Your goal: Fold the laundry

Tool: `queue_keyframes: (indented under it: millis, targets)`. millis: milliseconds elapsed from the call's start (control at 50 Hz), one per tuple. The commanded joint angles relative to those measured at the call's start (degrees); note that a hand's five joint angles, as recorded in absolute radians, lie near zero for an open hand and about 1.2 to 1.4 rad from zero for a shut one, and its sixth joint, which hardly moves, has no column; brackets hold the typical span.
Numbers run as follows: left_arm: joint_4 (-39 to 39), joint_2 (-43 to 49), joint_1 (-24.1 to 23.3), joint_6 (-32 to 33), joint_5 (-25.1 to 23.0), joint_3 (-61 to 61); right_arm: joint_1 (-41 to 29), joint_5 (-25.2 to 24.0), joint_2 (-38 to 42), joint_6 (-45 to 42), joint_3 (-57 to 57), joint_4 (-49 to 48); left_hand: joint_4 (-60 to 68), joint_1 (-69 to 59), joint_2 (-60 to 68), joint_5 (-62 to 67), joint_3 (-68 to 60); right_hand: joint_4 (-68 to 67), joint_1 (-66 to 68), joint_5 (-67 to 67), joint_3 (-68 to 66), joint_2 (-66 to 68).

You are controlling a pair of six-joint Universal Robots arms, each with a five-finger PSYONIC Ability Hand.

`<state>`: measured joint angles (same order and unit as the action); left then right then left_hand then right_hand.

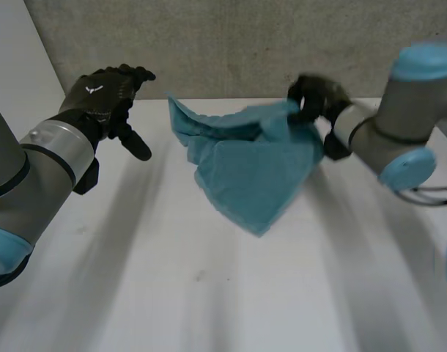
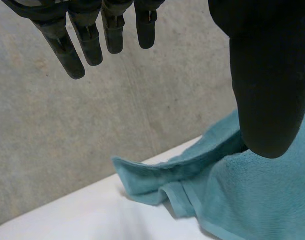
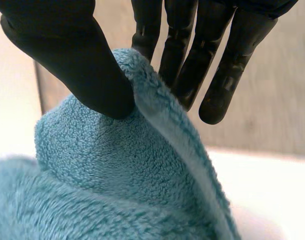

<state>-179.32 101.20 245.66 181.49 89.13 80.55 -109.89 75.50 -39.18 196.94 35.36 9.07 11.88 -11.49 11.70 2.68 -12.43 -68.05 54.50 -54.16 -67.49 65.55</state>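
Against grey wall, white table; blue towel

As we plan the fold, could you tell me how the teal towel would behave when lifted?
Probably floppy: the towel droops from the right hand's pinch and lies rumpled on the table. Its fuzzy pile likely resists slipping. It seems light: one pinch holds an edge up.

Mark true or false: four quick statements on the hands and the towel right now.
1. The right hand pinches the towel between thumb and fingers. True.
2. The left hand grips the towel too. False: it is open and apart from the towel.
3. The towel lies flat in a neat square. False: it is rumpled, with one edge lifted by the right hand.
4. The table is white. True.
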Motion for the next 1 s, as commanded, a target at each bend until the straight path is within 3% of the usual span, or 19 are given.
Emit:
queue_keyframes:
  millis: [20, 140, 300, 460, 580, 680, 720, 840, 940, 1000]
  targets:
    - [-9.01, 2.68, 3.77, 0.10, 0.26, -1.79, -1.55, -7.82, -16.87, -10.76, 6.72, 2.52, -1.00, 0.60, -0.81, -1.79, 1.54, -11.95, 25.50, -15.84, -12.51, 14.45]
    - [-11.32, 5.59, 4.92, 0.10, -0.27, -4.61, -3.04, -9.41, -28.12, -21.83, 14.01, 9.55, -1.00, 0.60, -0.81, -1.79, 1.54, -11.95, 25.50, -15.84, -12.51, 14.45]
    - [-11.32, 13.23, 4.92, 0.10, -3.08, -6.45, -6.73, -9.93, -42.01, -34.68, 25.96, 11.06, -1.84, 1.44, -1.65, -2.63, 2.38, -11.95, 25.50, -15.84, -12.51, 14.45]
    - [-8.78, 19.65, 2.38, -1.13, -15.46, -2.16, -6.12, -9.68, -49.67, -36.01, 30.73, 11.06, -1.84, 1.45, -1.65, -2.63, 2.38, -11.95, 25.50, -15.84, -12.51, 14.45]
    - [-7.71, 17.45, 1.75, -1.31, -15.39, 0.49, -6.12, -9.32, -49.77, -36.01, 32.84, 11.23, -1.00, 0.60, -0.81, -1.79, 1.54, -11.95, 25.50, -15.84, -12.51, 14.45]
    - [-6.57, 12.27, 2.37, -3.51, -10.99, 3.21, -6.12, -8.53, -49.15, -36.01, 33.98, 11.23, -0.49, 0.10, -0.30, -1.29, 1.04, -11.95, 25.50, -15.84, -12.51, 14.45]
    - [-4.91, 8.51, 2.19, -7.09, -8.45, 6.89, -6.21, -6.87, -47.05, -36.01, 34.16, 11.15, -0.32, -0.07, -0.14, -1.12, 0.87, -11.95, 25.50, -15.84, -12.51, 14.45]
    - [-2.44, 1.99, 1.31, -13.35, -7.83, 12.88, -7.09, -3.78, -43.26, -36.19, 34.16, 10.97, -0.32, -0.07, -0.14, -1.12, 0.87, -11.95, 25.50, -15.84, -12.51, 14.45]
    - [0.37, -3.55, -3.85, -20.89, -7.56, 18.85, -7.09, -0.54, -40.02, -36.10, 34.16, 10.80, -0.32, -0.07, -0.14, -1.12, 0.87, -11.95, 25.50, -15.84, -12.51, 14.45]
    - [0.55, -3.64, -5.72, -22.05, -7.39, 19.74, -7.18, -0.18, -39.40, -36.01, 34.16, 10.71, -0.32, -0.07, -0.14, -1.12, 0.87, -11.95, 25.50, -15.84, -12.51, 14.45]
